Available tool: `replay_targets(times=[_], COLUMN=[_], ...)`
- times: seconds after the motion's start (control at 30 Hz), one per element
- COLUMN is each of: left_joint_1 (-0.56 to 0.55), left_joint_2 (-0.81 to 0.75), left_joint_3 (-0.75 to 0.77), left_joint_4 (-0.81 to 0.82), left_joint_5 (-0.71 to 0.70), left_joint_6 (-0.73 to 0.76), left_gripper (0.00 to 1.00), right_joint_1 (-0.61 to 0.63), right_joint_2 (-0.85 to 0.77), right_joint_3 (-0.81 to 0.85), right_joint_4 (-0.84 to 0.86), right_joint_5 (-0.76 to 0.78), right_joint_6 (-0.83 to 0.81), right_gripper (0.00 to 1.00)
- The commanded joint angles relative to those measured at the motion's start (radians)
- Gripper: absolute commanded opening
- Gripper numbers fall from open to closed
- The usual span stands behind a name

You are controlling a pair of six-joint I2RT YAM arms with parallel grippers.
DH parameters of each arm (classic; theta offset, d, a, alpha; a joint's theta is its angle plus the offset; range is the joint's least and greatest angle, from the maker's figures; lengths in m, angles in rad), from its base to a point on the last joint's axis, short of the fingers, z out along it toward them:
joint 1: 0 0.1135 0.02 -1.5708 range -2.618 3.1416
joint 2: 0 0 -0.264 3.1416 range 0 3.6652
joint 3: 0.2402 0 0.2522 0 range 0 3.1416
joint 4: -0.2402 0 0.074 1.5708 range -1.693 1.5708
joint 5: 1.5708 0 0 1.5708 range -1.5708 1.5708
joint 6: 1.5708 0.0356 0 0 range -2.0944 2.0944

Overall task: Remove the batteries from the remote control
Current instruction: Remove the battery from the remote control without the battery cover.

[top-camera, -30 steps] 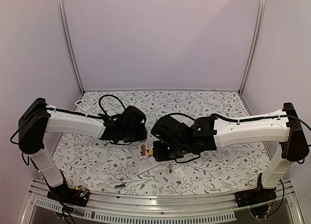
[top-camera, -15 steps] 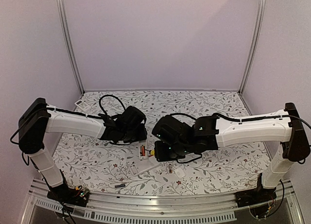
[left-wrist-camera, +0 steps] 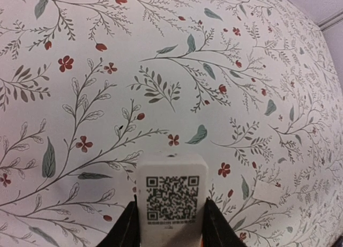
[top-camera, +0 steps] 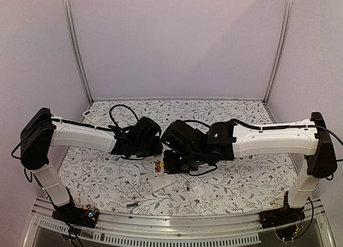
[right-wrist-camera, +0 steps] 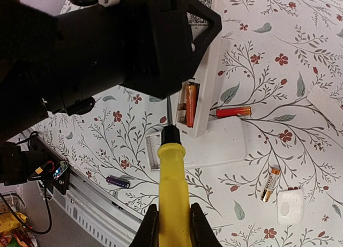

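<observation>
My left gripper point(left-wrist-camera: 170, 210) is shut on the end of the white remote control point(left-wrist-camera: 171, 191), which carries a QR code. In the right wrist view the remote control point(right-wrist-camera: 206, 89) has its compartment open, with an orange battery point(right-wrist-camera: 190, 103) inside. My right gripper point(right-wrist-camera: 172, 215) is shut on a yellow-handled screwdriver point(right-wrist-camera: 172, 177). Its thin shaft point(right-wrist-camera: 169, 112) reaches to the compartment's left edge, beside that battery. Loose batteries lie on the table: a red one point(right-wrist-camera: 233, 112), a gold-and-black one point(right-wrist-camera: 269, 184) and a purple one point(right-wrist-camera: 117, 181). From above, both grippers point(top-camera: 149, 146) point(top-camera: 174, 162) meet over the remote control point(top-camera: 158, 167).
A second flat white casing point(right-wrist-camera: 214, 146) lies under the remote's lower end. Small white cover plates point(right-wrist-camera: 291, 205) point(right-wrist-camera: 327, 100) rest to the right. The left arm's black wrist point(right-wrist-camera: 96, 49) fills the upper left. A metal rail point(top-camera: 171, 225) runs along the near edge. A small white device point(top-camera: 88, 114) lies back left.
My right arm has shifted left and slightly back with the screwdriver, closing in on the left gripper and the remote. The left arm has stayed still.
</observation>
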Motion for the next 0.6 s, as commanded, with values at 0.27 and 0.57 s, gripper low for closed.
replay_targets(times=[0.27, 0.57], left_joint_1=[-0.013, -0.01], left_joint_2=[-0.007, -0.022], left_joint_3=[-0.013, -0.017], left_joint_4=[0.01, 0.009], left_joint_5=[0.02, 0.028], left_joint_6=[-0.028, -0.005], left_gripper=[0.19, 0.2], right_joint_1=[-0.004, -0.021], right_joint_2=[0.046, 0.044], right_joint_3=[0.061, 0.08], right_joint_4=[-0.074, -0.059], right_joint_5=[-0.005, -0.012], right_joint_6=[0.009, -0.005], right_gripper=[0.0, 0.0])
